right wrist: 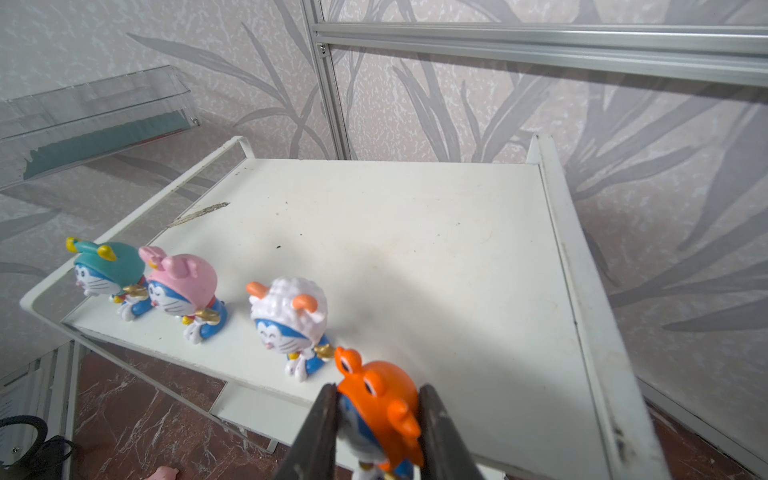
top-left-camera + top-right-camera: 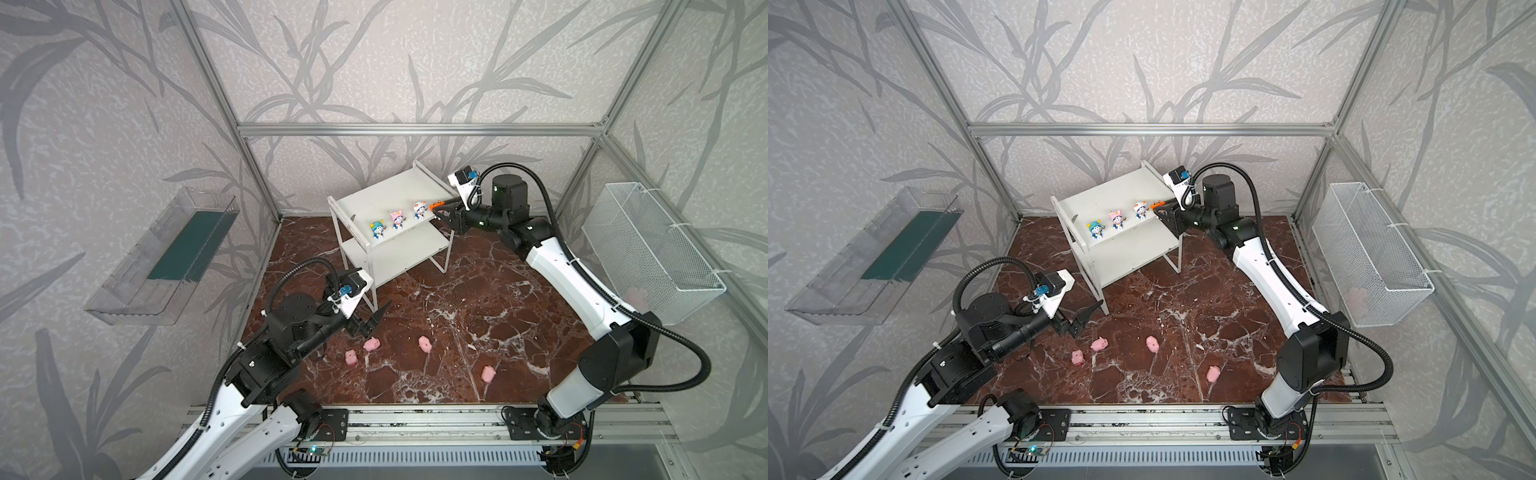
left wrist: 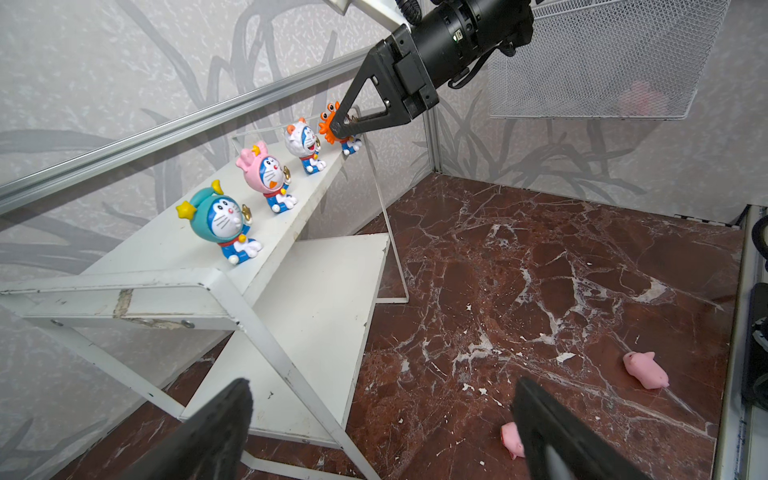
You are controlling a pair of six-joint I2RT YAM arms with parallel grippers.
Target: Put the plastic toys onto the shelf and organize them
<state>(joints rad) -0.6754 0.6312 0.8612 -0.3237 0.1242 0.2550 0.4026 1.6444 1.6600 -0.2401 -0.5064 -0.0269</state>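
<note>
Right gripper (image 2: 437, 211) grasps orange figurine (image 1: 378, 399) at shelf (image 2: 374, 199) top edge.
It is at 3 o'clock of three shelved figurines (image 2: 397, 219). Left gripper (image 2: 376, 322) released, empty. Four pigs (image 2: 371, 344) on floor (image 2: 498, 291), 6 o'clock of shelf.

Teal-, pink- and white-hatted figurines (image 2: 398, 219) line the top board of the white shelf (image 2: 374, 199). Four pink pigs (image 2: 424, 343) lie scattered on the red marble floor (image 2: 498, 291).

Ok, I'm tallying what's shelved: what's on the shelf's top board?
Along the front edge of the top board stand the teal-hatted figurine, pink-hatted figurine and white-hatted figurine. The orange-hatted figurine, held in the right gripper, ends the row; whether it touches the board is hidden.
</note>
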